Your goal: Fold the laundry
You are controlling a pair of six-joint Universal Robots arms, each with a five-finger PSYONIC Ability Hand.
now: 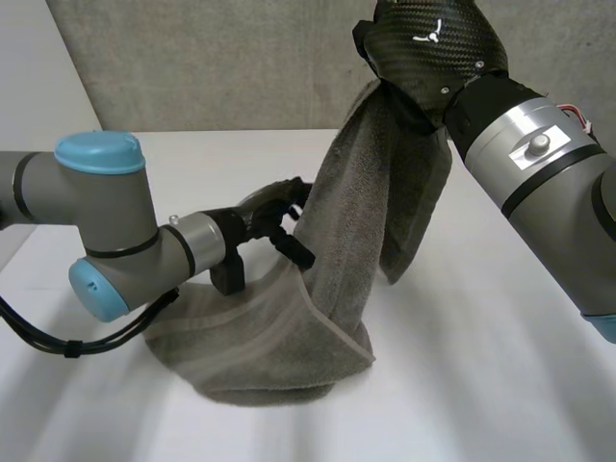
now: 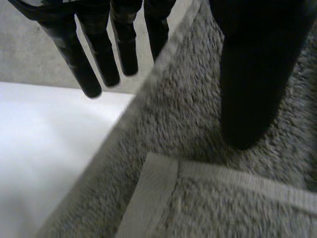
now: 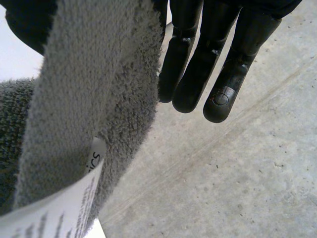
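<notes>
High above the white table (image 1: 481, 385), the right hand (image 1: 431, 46) pinches a grey terry-cloth towel (image 1: 332, 250) between thumb and straight fingers. The towel hangs in two flaps, its lower end heaped on the table. At its middle the left hand (image 1: 272, 205) is spread, thumb on the cloth, fingers past a hemmed edge. The step looks like opening the towel out. Next, the left hand must close on that edge.
</notes>
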